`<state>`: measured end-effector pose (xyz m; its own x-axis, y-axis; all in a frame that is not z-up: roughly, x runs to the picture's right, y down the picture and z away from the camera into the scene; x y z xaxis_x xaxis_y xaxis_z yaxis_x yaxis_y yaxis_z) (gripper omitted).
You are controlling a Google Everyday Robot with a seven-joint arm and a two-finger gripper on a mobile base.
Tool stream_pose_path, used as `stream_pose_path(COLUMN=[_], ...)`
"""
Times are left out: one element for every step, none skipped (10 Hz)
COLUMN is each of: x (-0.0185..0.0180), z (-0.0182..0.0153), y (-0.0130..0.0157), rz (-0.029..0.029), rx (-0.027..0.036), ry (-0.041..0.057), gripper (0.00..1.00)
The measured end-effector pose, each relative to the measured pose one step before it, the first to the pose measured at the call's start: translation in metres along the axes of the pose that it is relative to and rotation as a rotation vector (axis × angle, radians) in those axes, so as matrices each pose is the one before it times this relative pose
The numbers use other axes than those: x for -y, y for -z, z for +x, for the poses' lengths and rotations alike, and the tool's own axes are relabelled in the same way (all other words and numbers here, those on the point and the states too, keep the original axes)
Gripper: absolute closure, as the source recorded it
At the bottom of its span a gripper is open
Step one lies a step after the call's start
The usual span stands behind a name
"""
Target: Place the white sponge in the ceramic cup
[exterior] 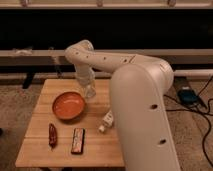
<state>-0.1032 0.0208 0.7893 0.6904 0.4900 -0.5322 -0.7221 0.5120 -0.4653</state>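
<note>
The white sponge cannot be made out in this view. The gripper [88, 91] hangs well above the wooden surface [35, 150], just beside the far right rim of the orange bowl [69, 106]; whether it is open or closed cannot be told. A white labelled bottle [106, 120] lies right of the bowl.

arm [142, 100]: reaching forward, elbow bent left | pincer [89, 92]: below wrist, pointing down

Tabletop [35, 150], 1, bearing: orange bowl [69, 106], 1; white bottle [106, 121], 1; dark flat packet [77, 140], 1; red-brown stick [52, 136], 1. Pincer [88, 91], 1, near far edge.
</note>
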Motion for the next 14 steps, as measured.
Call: stream_pose_path(x=[-0.021, -0.0174, -0.01284, -0.01199, -0.01107, -0.00319, -0.00327, -0.00363, -0.00336, -0.00105, -0.00088, -0.00081, -0.00087, 0.00129], z=[-0.00195, -0.00259, -0.0036, -0.0056, -0.00695, -0.00578, -0.00913, -0.01091, -0.00966, -0.00691, -0.0063, -0.00284, -0.00204, -0.00211], y=[0.01686, 0.00833, 0.00295, -0.00087, -0.00826, -0.00895, -0.01937, -0.01852, -0.01401, -0.00821, -0.00801, -0.0028, -0.00136, -0.00195], rz=[-0.01503, -0.01475, -0.01298, -0.01527, -0.0205, -0.01269, -0.01662, -0.01344, -0.01133, -0.00585, -0.00488, 0.00062, 0.00259, 0.00474], rx=[0.00694, 0.00572, 0.00338, 0.00144, -0.00574, 0.00213, -0.00205, -0.00125, -0.00443, -0.00025, -0.0072, -0.00435, -0.00243, -0.00249], ry=[0.04405, 0.03761, 0.02976, 0.03438, 0.03648, 0.01699, 0.02427, 0.02327, 0.0198, 0.01038, 0.01271, 0.00544, 0.00396, -0.00059], gripper=[1.0, 0.96, 0.89, 0.79, 0.67, 0.59, 0.47, 0.36, 0.27, 0.23, 0.22, 0.22, 0.22, 0.22])
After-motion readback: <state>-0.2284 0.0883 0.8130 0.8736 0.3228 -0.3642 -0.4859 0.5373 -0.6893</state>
